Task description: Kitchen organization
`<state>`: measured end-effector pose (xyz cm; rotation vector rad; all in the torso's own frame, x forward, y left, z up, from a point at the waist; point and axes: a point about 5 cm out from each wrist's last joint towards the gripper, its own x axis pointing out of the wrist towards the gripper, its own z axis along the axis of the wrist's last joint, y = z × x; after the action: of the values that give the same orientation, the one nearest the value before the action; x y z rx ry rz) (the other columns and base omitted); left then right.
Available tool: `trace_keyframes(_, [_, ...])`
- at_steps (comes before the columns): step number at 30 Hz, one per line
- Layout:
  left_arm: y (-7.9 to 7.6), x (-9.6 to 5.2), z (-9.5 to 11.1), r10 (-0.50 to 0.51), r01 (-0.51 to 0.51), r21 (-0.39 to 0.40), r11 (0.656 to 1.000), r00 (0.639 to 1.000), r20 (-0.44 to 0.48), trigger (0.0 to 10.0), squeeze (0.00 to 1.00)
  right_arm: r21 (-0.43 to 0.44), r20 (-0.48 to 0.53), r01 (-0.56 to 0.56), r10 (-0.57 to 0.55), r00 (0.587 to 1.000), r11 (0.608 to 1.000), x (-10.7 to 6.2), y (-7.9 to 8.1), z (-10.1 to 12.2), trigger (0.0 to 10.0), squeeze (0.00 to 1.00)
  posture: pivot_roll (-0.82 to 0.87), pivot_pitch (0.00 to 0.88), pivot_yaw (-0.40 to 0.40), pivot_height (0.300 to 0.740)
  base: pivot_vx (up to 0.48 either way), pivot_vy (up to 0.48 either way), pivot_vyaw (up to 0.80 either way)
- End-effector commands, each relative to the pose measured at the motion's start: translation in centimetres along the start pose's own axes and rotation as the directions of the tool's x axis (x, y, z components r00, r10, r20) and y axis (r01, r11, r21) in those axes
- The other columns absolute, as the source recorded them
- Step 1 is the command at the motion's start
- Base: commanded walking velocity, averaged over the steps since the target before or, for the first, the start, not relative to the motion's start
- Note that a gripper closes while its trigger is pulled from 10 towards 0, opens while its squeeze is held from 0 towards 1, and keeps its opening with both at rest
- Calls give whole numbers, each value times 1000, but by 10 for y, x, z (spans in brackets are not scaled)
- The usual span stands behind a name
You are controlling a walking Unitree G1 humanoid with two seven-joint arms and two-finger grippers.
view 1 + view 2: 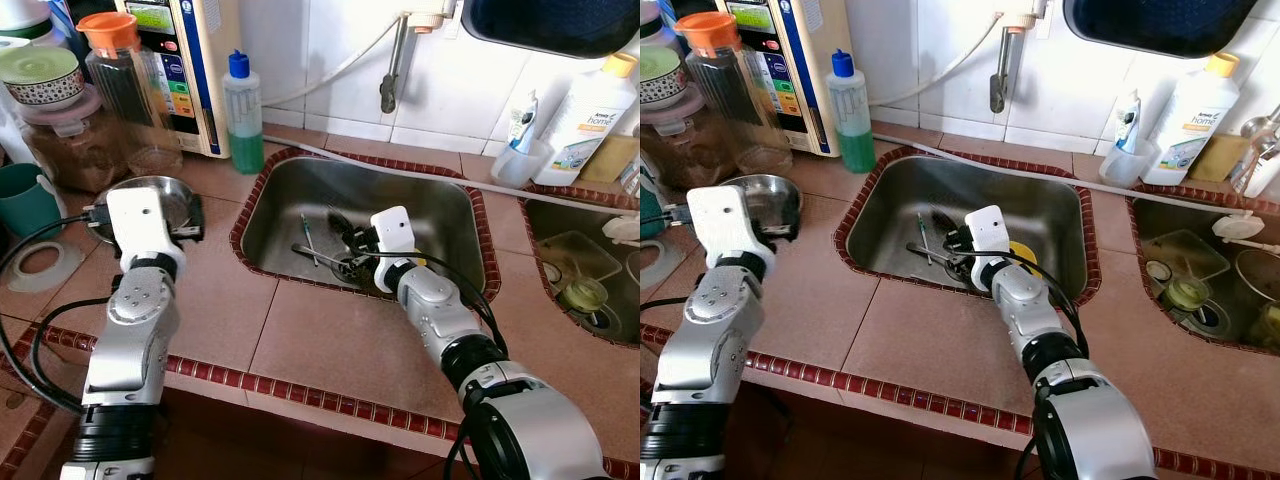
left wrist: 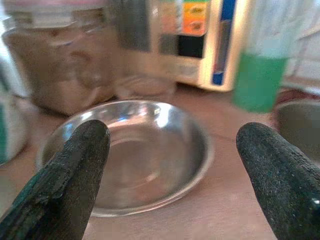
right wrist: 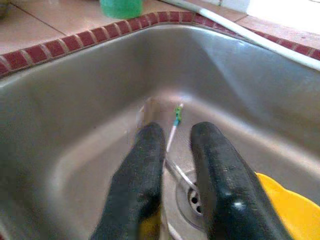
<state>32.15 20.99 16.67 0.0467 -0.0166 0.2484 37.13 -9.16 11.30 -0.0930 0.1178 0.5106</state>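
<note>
— What's over on the left there?

— A shiny steel bowl (image 1: 170, 200) sitting on the tiled bench (image 1: 330, 340), just in front of a big jar of brown stuff (image 1: 70, 140) and an orange-lidded jar (image 1: 120, 70). The left gripper (image 2: 172, 165) hovers right at the bowl's near edge, its fingers (image 2: 75, 170) spread wide apart with nothing between them.

— And behind it?

— A cream appliance (image 1: 190, 60) against the wall, then a bottle of green liquid (image 1: 243, 115) with a blue cap at the far left corner of the sink (image 1: 440, 200).

— What's the right arm up to?

— The right gripper (image 3: 175, 170) is down inside the steel sink, over the drain (image 3: 192, 197). Its fingers (image 3: 145, 170) are drawn close together with only a narrow gap; a thin metal handle (image 3: 175, 172) runs between them, but whether they actually pinch it, I can't tell.

— Anything else in the basin?

— A slim green-tipped utensil (image 1: 307, 235) lying on the bottom to the left of the gripper, and something yellow (image 3: 290, 210) just right of the drain.

— Further right?

— A white bottle (image 1: 590, 115) on the far ledge, and a second basin (image 1: 580, 260) with dishes in it.
</note>
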Motion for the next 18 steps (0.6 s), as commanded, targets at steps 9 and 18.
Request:
trace_keyframes(9, [20, 17, -3, 109, -111, -30, 993, 992, -61, 10000, 82, 19, 3, -79, 79, 997, 997, -2, 6, -5, 10000, 1000, 132, 67, -7, 740, 0, 0, 0])
trace_keyframes(18, [34, 37, -1, 202, -227, -204, 952, 970, -134, 10000, 0, 20, 86, -204, 202, 976, 979, -9, 14, -1, 10000, 627, 118, 58, -9, 740, 0, 0, 0])
